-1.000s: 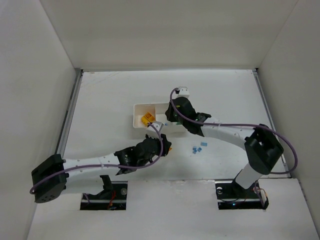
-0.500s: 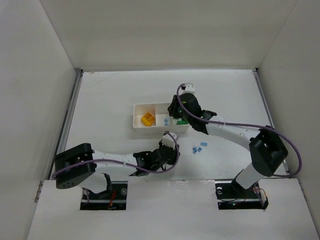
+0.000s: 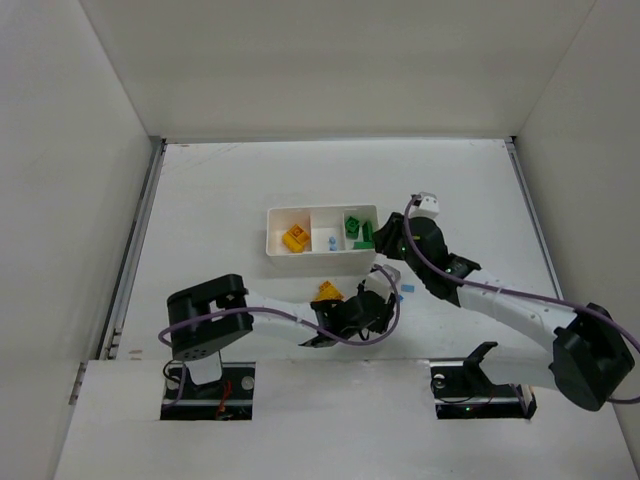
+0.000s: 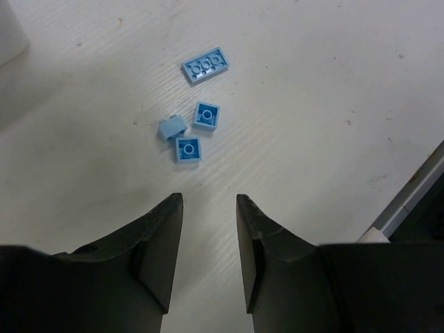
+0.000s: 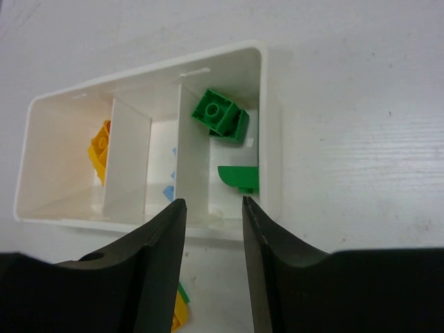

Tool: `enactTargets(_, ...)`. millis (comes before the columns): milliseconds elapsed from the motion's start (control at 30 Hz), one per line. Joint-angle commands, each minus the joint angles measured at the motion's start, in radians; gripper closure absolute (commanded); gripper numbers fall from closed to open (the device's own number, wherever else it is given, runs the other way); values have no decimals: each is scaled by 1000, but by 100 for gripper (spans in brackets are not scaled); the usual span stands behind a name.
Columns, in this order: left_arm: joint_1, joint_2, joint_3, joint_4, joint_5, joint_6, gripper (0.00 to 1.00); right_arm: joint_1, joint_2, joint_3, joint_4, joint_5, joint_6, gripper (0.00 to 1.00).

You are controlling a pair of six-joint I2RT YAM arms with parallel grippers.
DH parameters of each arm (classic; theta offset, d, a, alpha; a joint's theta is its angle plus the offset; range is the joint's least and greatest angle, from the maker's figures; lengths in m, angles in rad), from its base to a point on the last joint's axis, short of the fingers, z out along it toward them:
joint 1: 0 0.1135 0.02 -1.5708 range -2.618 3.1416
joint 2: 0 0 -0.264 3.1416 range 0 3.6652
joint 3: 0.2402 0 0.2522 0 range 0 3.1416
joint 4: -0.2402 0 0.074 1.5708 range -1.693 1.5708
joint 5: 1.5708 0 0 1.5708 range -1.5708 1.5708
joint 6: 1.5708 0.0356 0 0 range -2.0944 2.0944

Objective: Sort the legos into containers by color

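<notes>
The white tray (image 3: 276, 250) holds yellow legos (image 3: 294, 238) in its left container, pale blue legos (image 3: 331, 242) in the middle one and green legos (image 3: 358, 230) in the right one. My right gripper (image 3: 383, 238) hovers open and empty just off the tray's right end; its wrist view shows the green legos (image 5: 222, 114) in the right container beyond its fingertips (image 5: 211, 208). My left gripper (image 4: 208, 208) is open and empty over bare table, a little short of several loose blue legos (image 4: 188, 149). A yellow lego (image 3: 327, 291) lies beside the left arm.
The left arm (image 3: 290, 318) stretches rightward in front of the tray. The right arm (image 3: 500, 300) crosses the table's right side. White walls (image 3: 100, 150) enclose the table, and a grey rail (image 4: 409, 201) runs near the blue legos.
My right gripper has opened and drawn back rightward from the tray, leaving green legos in the right container. The left arm has swung right toward the loose blue legos.
</notes>
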Motion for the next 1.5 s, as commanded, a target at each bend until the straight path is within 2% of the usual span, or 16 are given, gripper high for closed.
enactTargets(0,2,44,62,22,34,24,66,-22,-64,-38,66,13,20,54)
enactTargets(367,30,154,127,22,-20,28,65,-66,-99,-119,96,-17,22,54)
enactTargets(700,47,193,150,11,-66,59,64,-78,-78,-135,135,-48,22,54)
enactTargets(800,44,214,164,9,-45,64,69,-80,-76,-139,144,-48,23,54)
enactTargets(967,25,227,167,9,-57,78,84,-86,-87,-150,147,-48,28,54)
enactTargets(1233,8,49,72,-50,-121,81,88,-83,-111,-162,136,-43,36,55)
enactTargets(1467,34,-183,-9,-78,-149,93,88,-94,-139,-162,78,-7,53,66)
